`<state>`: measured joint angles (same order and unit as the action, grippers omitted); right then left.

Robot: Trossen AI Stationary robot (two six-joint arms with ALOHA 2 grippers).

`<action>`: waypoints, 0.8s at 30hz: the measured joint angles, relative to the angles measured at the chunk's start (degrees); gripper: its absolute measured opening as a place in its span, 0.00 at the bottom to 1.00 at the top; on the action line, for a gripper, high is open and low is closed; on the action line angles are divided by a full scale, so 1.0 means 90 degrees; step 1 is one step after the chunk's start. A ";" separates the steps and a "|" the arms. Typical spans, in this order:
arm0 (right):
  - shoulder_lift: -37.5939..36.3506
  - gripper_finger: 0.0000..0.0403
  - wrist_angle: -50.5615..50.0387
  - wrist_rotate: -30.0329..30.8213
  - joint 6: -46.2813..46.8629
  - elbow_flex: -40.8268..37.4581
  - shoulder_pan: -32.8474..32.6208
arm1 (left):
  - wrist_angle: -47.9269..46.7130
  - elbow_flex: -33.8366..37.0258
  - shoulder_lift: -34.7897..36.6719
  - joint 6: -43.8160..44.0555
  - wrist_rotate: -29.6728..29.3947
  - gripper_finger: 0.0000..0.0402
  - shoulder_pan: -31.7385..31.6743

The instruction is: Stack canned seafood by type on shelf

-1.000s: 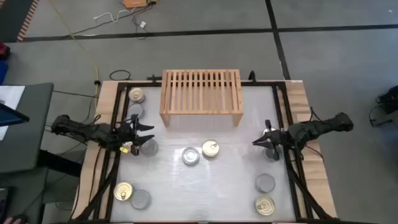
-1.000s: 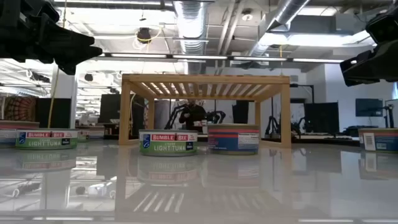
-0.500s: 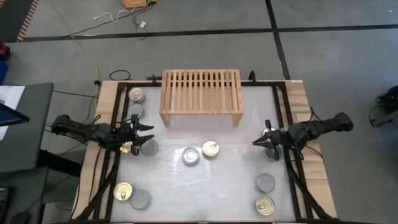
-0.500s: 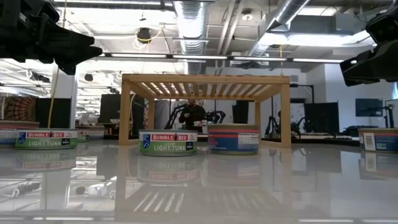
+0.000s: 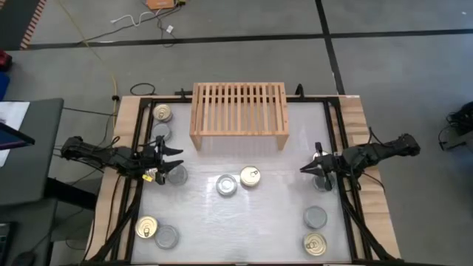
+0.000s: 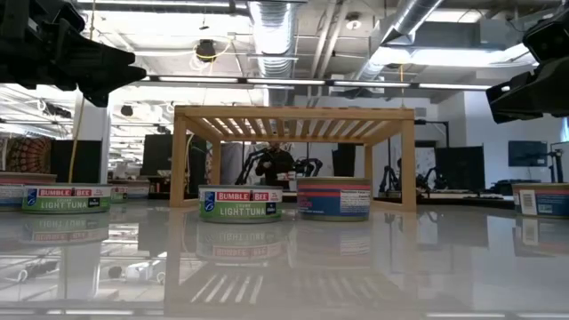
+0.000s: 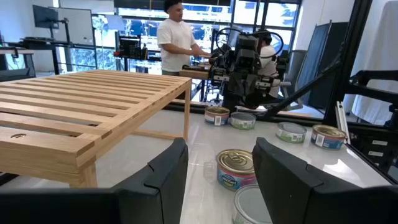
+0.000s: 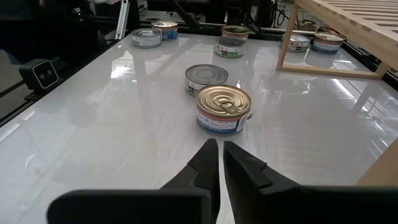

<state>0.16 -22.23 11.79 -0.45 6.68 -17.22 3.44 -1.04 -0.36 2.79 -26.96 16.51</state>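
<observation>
— Jaws on the left gripper (image 5: 176,159)?
— Spread apart, empty, hanging over a silver-topped tin (image 5: 176,174) at the worktop's (image 5: 281,214) left side.
— And the right gripper (image 5: 304,169)?
— Nearly pressed together, holding nothing, near the right edge.
— The shelf (image 5: 239,112)?
— At the back, bare on top; the tins sit scattered on the worktop.

Six gold-lid tins (image 5: 250,176) and six silver-top tins (image 5: 226,185) lie around one shelf (image 5: 239,114), none on it. Two grippers, left (image 5: 171,157) and right (image 5: 304,169).
</observation>
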 joint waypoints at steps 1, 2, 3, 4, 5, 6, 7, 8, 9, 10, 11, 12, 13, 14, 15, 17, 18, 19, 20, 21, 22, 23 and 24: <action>0.0000 0.14 0.0002 0.0000 -0.0001 0.0000 -0.0001 | 0.0000 0.0000 0.0000 -0.0002 0.0000 0.43 0.0002; -0.0001 0.14 0.0000 0.0000 0.0000 0.0000 -0.0001 | 0.0001 0.0000 0.0000 -0.0002 -0.0002 0.43 0.0001; -0.0002 0.14 0.0000 0.0000 0.0000 0.0000 0.0000 | 0.0001 0.0000 0.0000 0.0000 -0.0002 0.43 0.0000; -0.0002 0.14 0.0002 0.0000 0.0000 0.0000 -0.0001 | 0.0000 0.0000 0.0001 0.0000 -0.0002 0.43 0.0000; -0.0001 0.14 0.0001 0.0000 0.0000 0.0000 -0.0002 | 0.0002 0.0001 0.0001 -0.0001 0.0000 0.43 0.0001; -0.0002 0.14 0.0002 0.0000 0.0000 0.0000 -0.0002 | 0.0000 0.0000 0.0000 0.0000 0.0000 0.43 0.0001; -0.0001 0.14 0.0002 0.0000 0.0000 0.0000 0.0000 | 0.0000 0.0000 0.0000 0.0000 0.0000 0.43 0.0000; -0.0002 0.14 0.0002 0.0000 0.0000 0.0000 0.0001 | 0.0000 0.0001 0.0000 -0.0001 -0.0001 0.43 0.0000; -0.0002 0.14 0.0002 0.0000 0.0000 0.0000 -0.0001 | 0.0001 0.0001 0.0000 0.0000 0.0000 0.43 0.0001; -0.0002 0.14 0.0001 0.0000 0.0000 0.0000 -0.0002 | 0.0000 0.0000 0.0000 0.0000 -0.0002 0.43 0.0000; -0.0001 0.14 0.0001 0.0000 0.0000 0.0000 0.0001 | 0.0002 0.0002 0.0000 0.0000 0.0000 0.43 0.0002; -0.0002 0.14 0.0000 0.0000 0.0000 0.0000 -0.0001 | 0.0002 0.0002 0.0000 0.0010 -0.0002 0.43 0.0000; 0.0000 0.14 0.0000 0.0000 0.0000 0.0000 -0.0002 | 0.0004 0.0001 0.0001 0.0085 -0.0001 0.43 0.0000; -0.0001 0.14 0.0002 0.0000 0.0000 0.0000 -0.0002 | 0.0012 0.0001 0.0001 0.0231 0.0000 0.43 0.0002; 0.0000 0.14 0.0002 0.0000 0.0000 0.0000 -0.0002 | 0.0024 0.0001 0.0000 0.0429 0.0001 0.43 0.0000; -0.0002 0.14 0.0001 0.0000 0.0000 0.0000 -0.0001 | 0.0079 0.0002 0.0001 0.0784 0.0000 0.43 0.0000; 0.0000 0.14 0.0001 0.0000 0.0000 0.0000 -0.0001 | 0.0112 0.0000 0.0000 0.0905 -0.0002 0.43 0.0000; -0.0002 0.14 0.0001 0.0000 0.0000 0.0000 0.0000 | 0.0135 0.0002 0.0001 0.1000 -0.0002 0.43 0.0000; 0.0000 0.14 0.0002 0.0000 0.0000 0.0000 -0.0002 | 0.0164 0.0000 0.0002 0.1118 -0.0003 0.43 0.0000; 0.0000 0.14 0.0001 0.0000 0.0000 0.0000 -0.0001 | 0.0182 0.0000 0.0000 0.1241 -0.0005 0.43 0.0000; -0.0001 0.14 0.0001 0.0000 0.0000 0.0000 -0.0002 | 0.0199 0.0002 0.0000 0.1329 0.0003 0.43 0.0000; 0.0000 0.14 -0.0001 0.0000 0.0000 0.0000 -0.0002 | 0.0249 0.0002 0.0000 0.1364 0.0035 0.43 0.0000; -0.0001 0.14 0.0000 0.0000 -0.0002 0.0000 -0.0002 | 0.0334 0.0002 0.0000 0.1365 0.0079 0.43 0.0000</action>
<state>0.16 -22.23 11.79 -0.47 6.68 -17.23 6.44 -1.02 -0.36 15.08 -26.25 16.51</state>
